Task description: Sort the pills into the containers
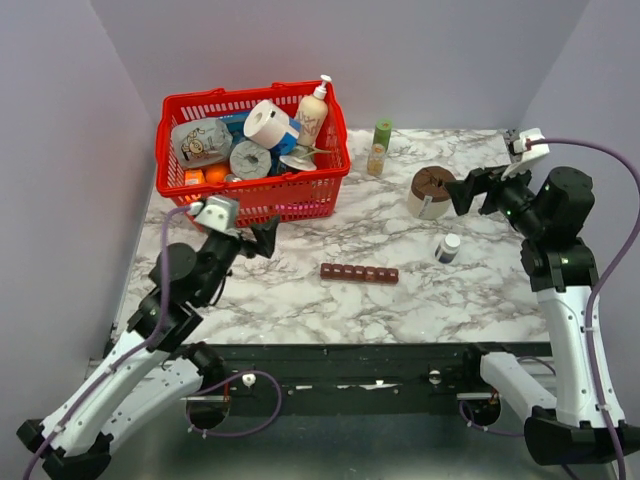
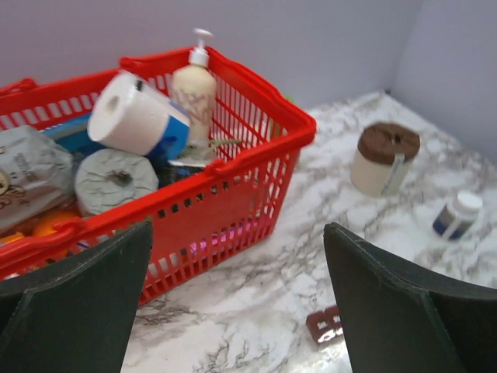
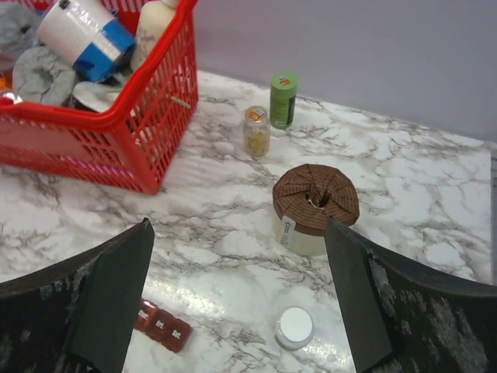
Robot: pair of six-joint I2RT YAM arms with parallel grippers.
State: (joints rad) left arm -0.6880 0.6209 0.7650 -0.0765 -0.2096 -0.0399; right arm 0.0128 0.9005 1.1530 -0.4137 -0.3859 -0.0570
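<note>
The containers (image 1: 359,273), a dark red-brown strip of small square compartments, lie flat on the marble table near its front middle. One end of the containers (image 2: 326,325) shows by my left wrist's right finger, the other end of the containers (image 3: 161,324) by my right wrist's left finger. The pills are out of view. A small white-capped pill bottle (image 1: 447,248) stands right of the strip. My left gripper (image 1: 267,236) hovers open in front of the red basket, left of the strip. My right gripper (image 1: 462,195) hangs open beside the round tub, with nothing between its fingers.
A red basket (image 1: 300,190) full of paper rolls, a pump bottle and packets stands at the back left. A cream tub with a brown top (image 1: 431,192) sits at the right. A green-capped bottle (image 1: 382,135) and a small amber jar (image 1: 376,160) stand behind it. Grey walls close three sides.
</note>
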